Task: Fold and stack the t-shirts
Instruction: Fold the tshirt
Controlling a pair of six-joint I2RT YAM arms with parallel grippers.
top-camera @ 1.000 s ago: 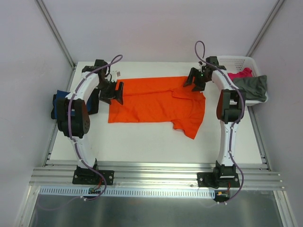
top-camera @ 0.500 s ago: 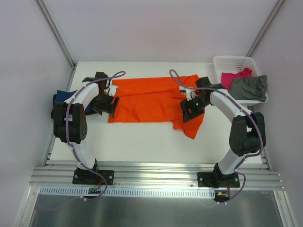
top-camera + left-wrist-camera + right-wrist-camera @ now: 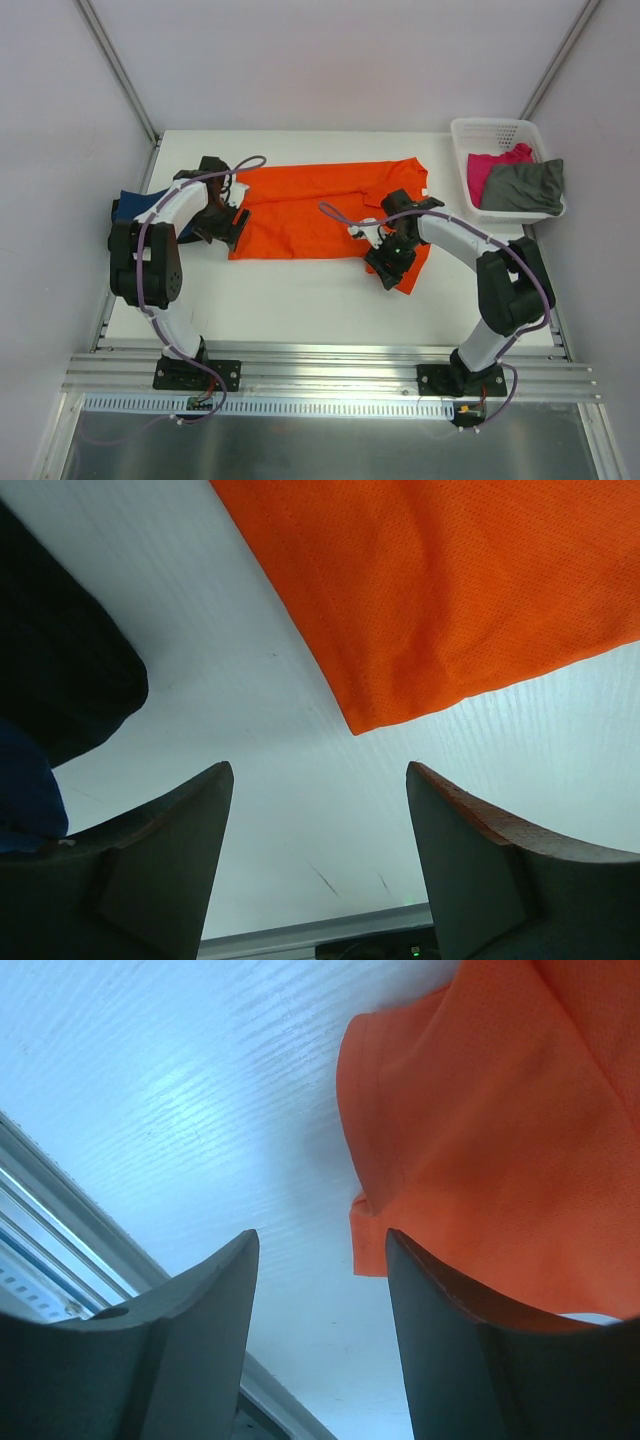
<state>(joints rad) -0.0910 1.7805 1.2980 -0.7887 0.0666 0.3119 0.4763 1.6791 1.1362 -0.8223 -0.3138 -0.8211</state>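
Top external view: a navy t-shirt (image 3: pixel 125 205) sits at the desk (image 3: pixel 300 300) edge, left of the orange t-shirt (image 3: pixel 320 205), apparently set aside as done. The orange t-shirt lies spread flat, likely laid out for folding. At its near-left corner the left tool (image 3: pixel 318 780) hangs wide open, gripping nothing, with the corner just ahead. At its near-right sleeve the right tool (image 3: pixel 322 1245) is likewise spread and empty beside the hem. Right of the orange t-shirt, the magenta t-shirt (image 3: pixel 495 165) and grey-olive t-shirt (image 3: pixel 525 185) lie in the white basket (image 3: pixel 500 127).
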